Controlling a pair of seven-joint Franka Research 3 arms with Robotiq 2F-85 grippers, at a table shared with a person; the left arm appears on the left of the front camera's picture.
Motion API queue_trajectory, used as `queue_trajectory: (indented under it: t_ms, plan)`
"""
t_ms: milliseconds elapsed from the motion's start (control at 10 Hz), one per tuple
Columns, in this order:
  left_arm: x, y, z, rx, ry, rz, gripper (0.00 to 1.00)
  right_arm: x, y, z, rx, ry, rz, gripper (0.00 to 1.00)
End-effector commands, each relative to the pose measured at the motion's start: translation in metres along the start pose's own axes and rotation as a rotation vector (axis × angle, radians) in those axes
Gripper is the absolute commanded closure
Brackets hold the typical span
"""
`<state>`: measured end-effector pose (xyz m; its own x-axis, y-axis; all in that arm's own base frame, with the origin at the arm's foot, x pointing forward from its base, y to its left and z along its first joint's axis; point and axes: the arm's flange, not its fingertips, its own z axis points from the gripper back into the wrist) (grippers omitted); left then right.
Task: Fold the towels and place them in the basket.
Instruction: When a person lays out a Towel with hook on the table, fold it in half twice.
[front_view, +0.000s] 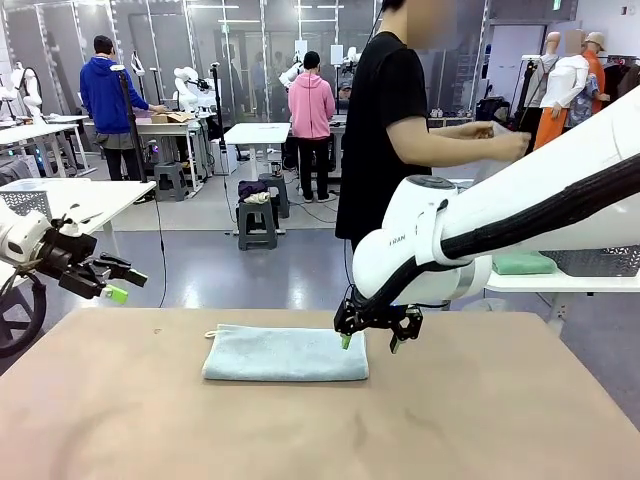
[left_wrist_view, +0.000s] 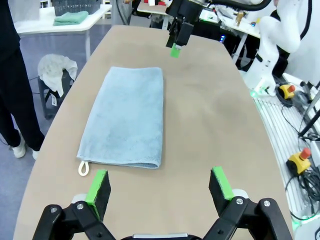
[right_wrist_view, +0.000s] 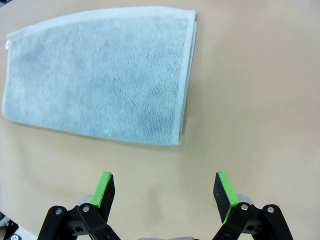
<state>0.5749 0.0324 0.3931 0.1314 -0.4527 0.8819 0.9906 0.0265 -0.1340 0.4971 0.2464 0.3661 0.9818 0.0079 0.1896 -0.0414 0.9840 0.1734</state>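
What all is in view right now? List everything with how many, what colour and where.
pale towel: one, pale grey-blue, folded flat at the middle of the table.
green towel: one, green, folded on the side table at the right.
basket: one, grey mesh, on the side table beside the green towel.
table: one, tan, in front of the robot.
side table: one, white, beyond the table's right end.
people: several, one in a black shirt, at the far side, turned toward the side table.
left claw: one, black with green pads, open, raised off the table's left end.
right claw: one, black with green pads, open, over the table by the pale towel's right end.
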Motion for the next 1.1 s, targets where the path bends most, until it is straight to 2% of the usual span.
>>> queue_trajectory:
  t_ms: [0, 300, 800, 900, 1000]
  plan:
    - [0.005, -0.001, 0.001, 0.009, 0.005, -0.011, 0.00, 0.018, 0.018, -0.023, -0.039, -0.046, -0.069, 0.00]
    - [0.005, -0.001, 0.001, 0.009, 0.005, -0.011, 0.00, 0.041, 0.025, -0.055, -0.068, -0.102, -0.107, 0.00]
    - [0.005, -0.001, 0.001, 0.009, 0.005, -0.011, 0.00, 0.066, 0.021, -0.076, -0.105, -0.058, -0.124, 0.00]
    - [0.005, -0.001, 0.001, 0.009, 0.005, -0.011, 0.00, 0.067, 0.021, -0.078, -0.105, -0.056, -0.125, 0.03]
    - [0.005, -0.001, 0.001, 0.009, 0.005, -0.011, 0.00, 0.068, 0.021, -0.080, -0.109, -0.057, -0.128, 0.20]
